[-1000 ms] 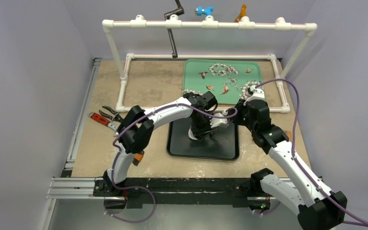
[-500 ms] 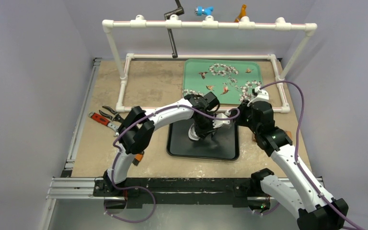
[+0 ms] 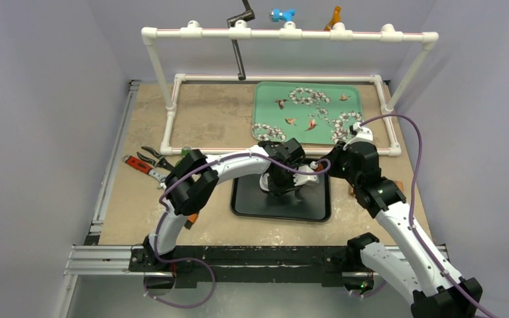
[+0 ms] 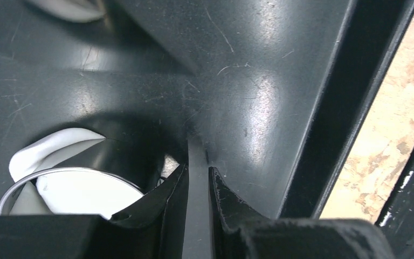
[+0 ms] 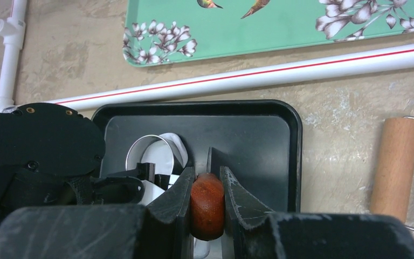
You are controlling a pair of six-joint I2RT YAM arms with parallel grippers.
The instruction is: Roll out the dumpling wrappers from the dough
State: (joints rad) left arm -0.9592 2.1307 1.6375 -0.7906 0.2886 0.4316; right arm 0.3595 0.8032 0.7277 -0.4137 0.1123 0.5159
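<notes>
Now the dumpling wrapper (image 4: 81, 197) lies on the floor of the black tray (image 5: 259, 140), which stands about in the middle of the tabletop, a little toward its near edge. It is a flat white piece of dough and it fills the metal ring cutter (image 5: 159, 154), as far as the wrist view shows it. A curved white scrap (image 4: 48, 148) lies against the outside of the ring.

The left fingers (image 4: 164, 205) are low over the tray floor, just beside the ring. In the left wrist view the wrapper is to the left of them, and one finger hides part of it. It is not between the fingers. They are drawn nearly together on a thin dark strip (image 4: 197, 162) that stands up between them. What this strip is, I cannot tell.

The right fingers (image 5: 240, 208) are clamped on a red-brown handle (image 5: 207, 202) and are also over the black tray. In the right wrist view the ring and the white dough are to the left of them, near but apart, between these fingers and the black body of the left arm.

A wooden rolling pin (image 5: 394, 167) lies on the tabletop beside the black tray, toward the right edge. A white pipe (image 5: 302, 67) runs along the far side of the black tray. Behind it, toward the far edge, lies a green tray (image 5: 280, 27) with printed flowers and birds.
</notes>
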